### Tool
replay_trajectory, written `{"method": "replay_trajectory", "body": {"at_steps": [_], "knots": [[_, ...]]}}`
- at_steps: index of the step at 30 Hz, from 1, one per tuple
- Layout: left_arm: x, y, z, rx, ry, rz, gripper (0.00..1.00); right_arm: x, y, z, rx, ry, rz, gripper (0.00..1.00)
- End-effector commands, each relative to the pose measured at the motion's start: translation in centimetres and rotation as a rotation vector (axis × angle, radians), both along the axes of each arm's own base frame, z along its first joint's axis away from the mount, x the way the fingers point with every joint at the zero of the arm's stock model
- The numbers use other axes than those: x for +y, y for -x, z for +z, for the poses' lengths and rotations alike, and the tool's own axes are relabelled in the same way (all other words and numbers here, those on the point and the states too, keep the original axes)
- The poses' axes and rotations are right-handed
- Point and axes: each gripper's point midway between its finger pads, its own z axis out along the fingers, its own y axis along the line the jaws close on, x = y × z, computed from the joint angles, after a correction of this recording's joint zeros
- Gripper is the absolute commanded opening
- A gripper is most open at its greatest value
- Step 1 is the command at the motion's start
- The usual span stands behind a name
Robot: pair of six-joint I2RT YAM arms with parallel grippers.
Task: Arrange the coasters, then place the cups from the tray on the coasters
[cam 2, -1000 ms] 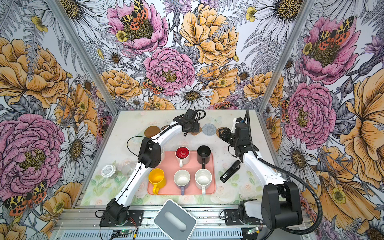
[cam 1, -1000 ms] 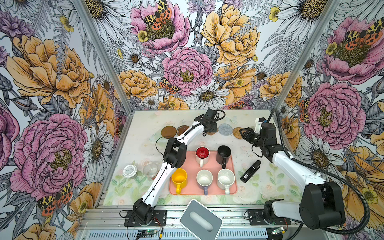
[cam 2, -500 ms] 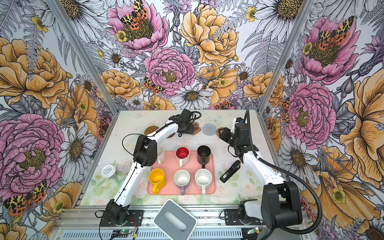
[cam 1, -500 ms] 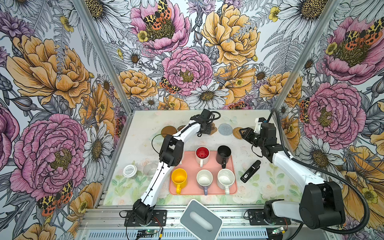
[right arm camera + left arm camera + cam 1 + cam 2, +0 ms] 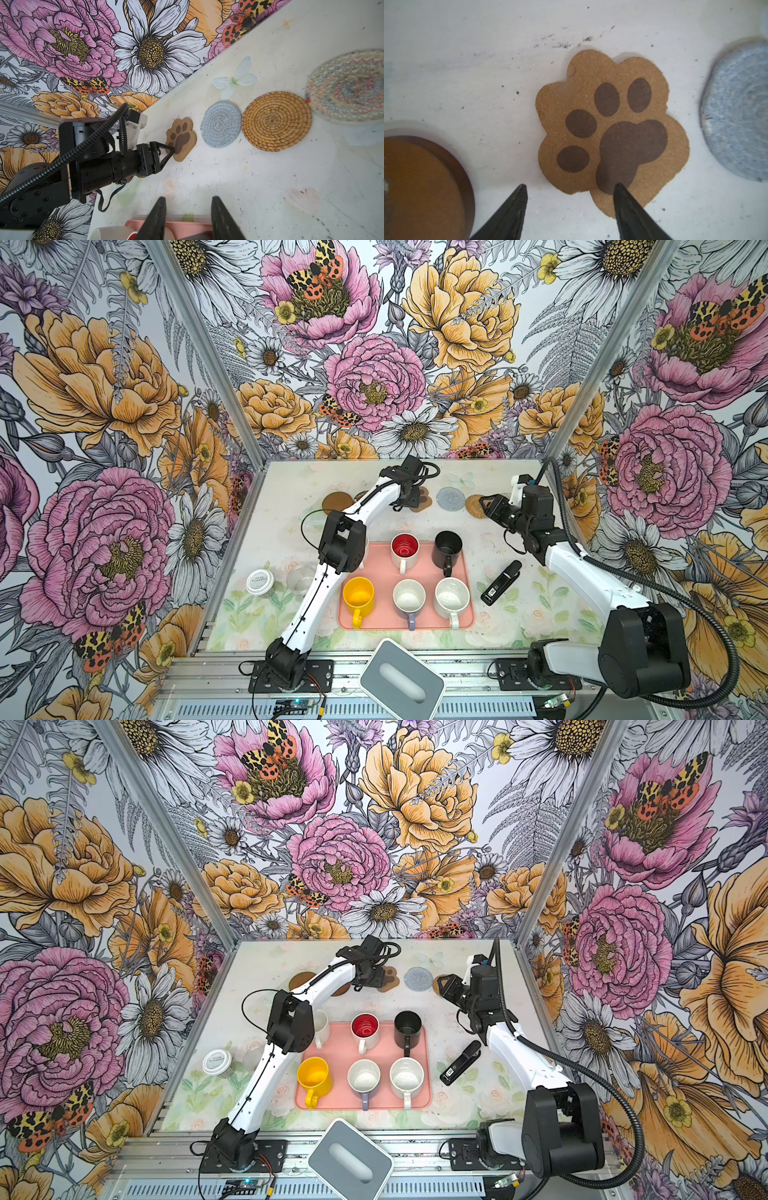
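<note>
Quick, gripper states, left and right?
Left gripper: open, empty, over the edge of the tan paw-print cork coaster.
Right gripper: open, empty.

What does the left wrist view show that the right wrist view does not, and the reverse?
Only the left wrist view: the brown round coaster, which the left arm largely covers in the right wrist view. Only the right wrist view: the rattan coaster, the multicoloured woven coaster, the pink tray's rim. Both: the paw-print coaster, the grey-blue woven coaster and the open left gripper.
</note>
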Motion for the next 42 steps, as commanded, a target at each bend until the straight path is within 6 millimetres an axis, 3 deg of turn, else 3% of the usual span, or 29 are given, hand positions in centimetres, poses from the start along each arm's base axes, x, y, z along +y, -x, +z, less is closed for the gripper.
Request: {"method": "replay_trajectory", "body": {"at_steps": [1,16,21,30,42], "knots": [[-1.3,-0.8,2.7,-0.081,0.008,0.005,0.69,0.0,-0.4,-0.2,-0.003,-0.016,-0.002,0.39],[-5.7,-3.1,0.5,-0.181,0.125,0.055,0.76,0.2,-0.6,-0.5,0.0,-0.022,0.007,0.38],[-6.1,-3.0,-0.2,-0.215,0.075,0.058,0.77,0.2,-0.5,-0.3,-0.004,-0.022,0.007,0.38],[-4.2,-0.9,-4.0,-0.097,-0.01,0.05,0.77,0.2,-0.7,-0.6,0.001,-0.023,0.009,0.38],[0.7,1.2,-7.4,0.045,-0.127,0.074,0.75,0.3,-0.8,-0.5,-0.001,-0.026,0.013,0.38]]}}
